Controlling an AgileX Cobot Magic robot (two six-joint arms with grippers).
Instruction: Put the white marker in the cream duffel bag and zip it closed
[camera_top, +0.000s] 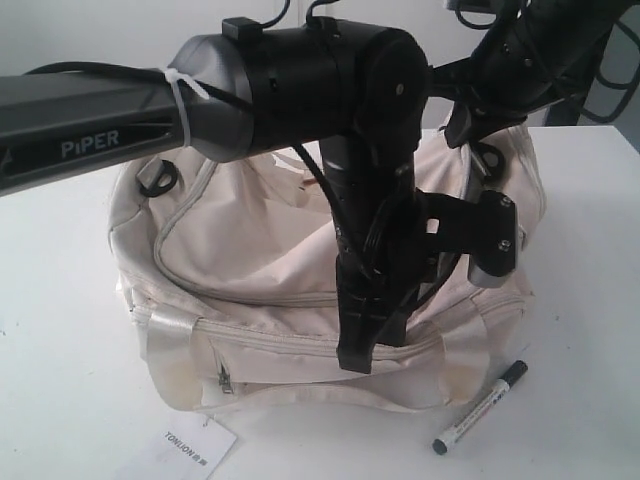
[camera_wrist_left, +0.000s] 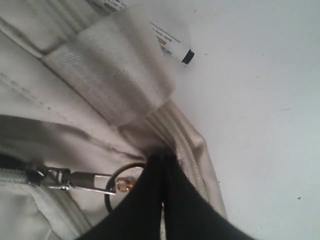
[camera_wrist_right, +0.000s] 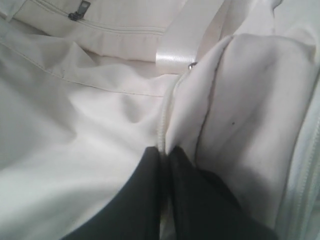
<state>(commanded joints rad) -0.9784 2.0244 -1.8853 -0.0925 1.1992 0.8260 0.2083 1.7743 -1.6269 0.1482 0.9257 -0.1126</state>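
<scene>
1. Left arm marked PIPER fills the foreground of our exterior view and bends down in front of the bag.
2. We see the left fingers pressed together with only a thin slit between them. Their tips are against the bag's seam beside a zip. We cannot tell whether any fabric is caught. A metal zip pull with a ring sits just beside them.
3. We see the right fingers pinching a fold of the bag's edge at its back right end, and the fabric runs into the gap between them.
4. We have the bag slumped on the white bench. Its curved zip looks shut on the left stretch; the rest is hidden behind the arm.
5. We find the marker outside the bag, flat on the bench near the front right corner, with its black cap toward the bag. The left wrist view also catches part of it past a strap.
6. We see a paper tag lying on the bench at the bag's front left.
</scene>
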